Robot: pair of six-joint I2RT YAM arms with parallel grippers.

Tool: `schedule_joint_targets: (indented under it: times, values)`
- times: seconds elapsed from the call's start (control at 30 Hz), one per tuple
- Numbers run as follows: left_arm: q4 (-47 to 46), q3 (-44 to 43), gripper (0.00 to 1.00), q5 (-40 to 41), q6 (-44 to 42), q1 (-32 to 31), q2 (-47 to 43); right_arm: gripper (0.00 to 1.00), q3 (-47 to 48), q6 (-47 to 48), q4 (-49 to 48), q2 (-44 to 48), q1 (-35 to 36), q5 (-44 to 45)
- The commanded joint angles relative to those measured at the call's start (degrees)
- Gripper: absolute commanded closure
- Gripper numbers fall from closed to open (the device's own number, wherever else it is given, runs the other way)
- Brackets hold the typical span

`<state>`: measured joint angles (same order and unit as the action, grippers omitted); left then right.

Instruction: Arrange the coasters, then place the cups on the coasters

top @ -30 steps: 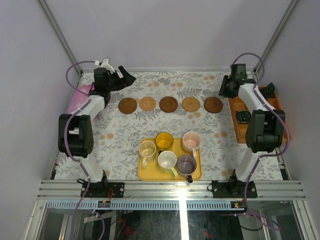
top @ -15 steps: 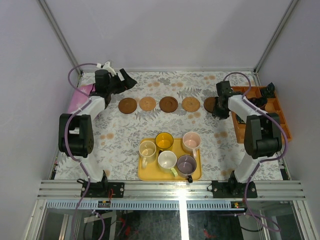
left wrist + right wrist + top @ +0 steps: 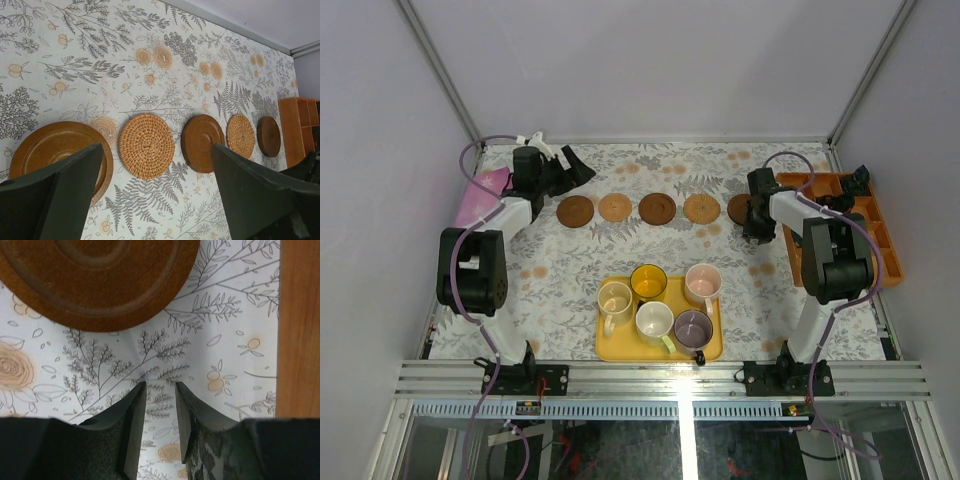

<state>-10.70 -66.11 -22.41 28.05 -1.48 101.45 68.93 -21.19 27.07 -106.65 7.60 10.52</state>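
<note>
Five coasters lie in a row across the flowered table: dark (image 3: pixel 575 211), woven tan (image 3: pixel 615 207), dark (image 3: pixel 657 208), woven tan (image 3: pixel 702 208), and dark (image 3: pixel 738 207), the last partly under my right arm. The left wrist view shows the same row, from the near dark coaster (image 3: pixel 55 150) past the woven one (image 3: pixel 146 145) to the far dark one (image 3: pixel 269 136). My left gripper (image 3: pixel 575 168) (image 3: pixel 155 150) hovers open and empty above the row's left end. My right gripper (image 3: pixel 752 226) (image 3: pixel 160 385) points down just in front of the rightmost dark coaster (image 3: pixel 100 275), jaws slightly apart with nothing between. Yellow (image 3: pixel 648 281), cream (image 3: pixel 615 298), pale (image 3: pixel 654 320), purple-grey (image 3: pixel 693 327) and pink (image 3: pixel 703 282) cups stand on the yellow tray (image 3: pixel 605 350).
An orange compartment tray (image 3: pixel 840 215) (image 3: pixel 300 330) with black objects sits at the right edge, close beside my right gripper. A pink object (image 3: pixel 480 195) lies at the far left by the left arm. Grey walls close in the table.
My right arm has moved down and slightly toward the front, beside the rightmost dark coaster. The left gripper has shifted slightly. Coasters and cups have not moved.
</note>
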Motion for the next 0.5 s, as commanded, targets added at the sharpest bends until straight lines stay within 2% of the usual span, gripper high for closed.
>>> schedule_joint_targets:
  times: [0.0,0.47]
  values:
    - [-2.9,0.7,0.11,1.6,-0.5,-0.4,-2.1,0.63,3.7,0.6,-1.7,-1.6,-1.2,1.6]
    - [-1.1,-0.2,0.10,2.3,-1.8,-0.4,-1.4,0.63,5.8,0.4,-3.1,-5.7,-3.7,1.3]
